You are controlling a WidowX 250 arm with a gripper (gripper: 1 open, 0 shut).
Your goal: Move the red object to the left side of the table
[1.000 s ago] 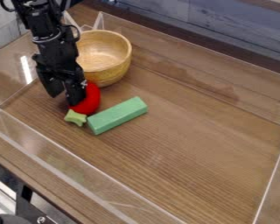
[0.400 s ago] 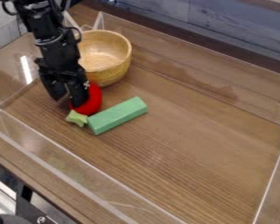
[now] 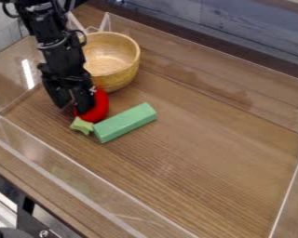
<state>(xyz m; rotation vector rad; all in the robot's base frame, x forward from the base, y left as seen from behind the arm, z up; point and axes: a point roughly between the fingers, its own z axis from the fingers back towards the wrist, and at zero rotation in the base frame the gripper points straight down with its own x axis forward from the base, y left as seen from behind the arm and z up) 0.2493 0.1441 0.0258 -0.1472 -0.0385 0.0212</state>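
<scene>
The gripper (image 3: 74, 100) is standing with its fingers apart at the red object (image 3: 93, 108), which is lying between the bowl (image 3: 112, 61) and the green block (image 3: 126, 123), so it is needing careful centring before closing gently.

The robot arm (image 3: 57, 51) is black or very dark all over, from its upper end to the jaws (image 3: 74, 93). It is slim and built of blocky, angular segments, narrower at the upper end and bulkier toward the jaws. Small pale grey and whitish flecks dot the dark housing, too tiny to tell whether they are screws, markings or glints. The lower part looks jagged in outline, with several short dark pieces set close together. Its surface shows faint greyish highlights, and finer details are too blurred to make out
</scene>
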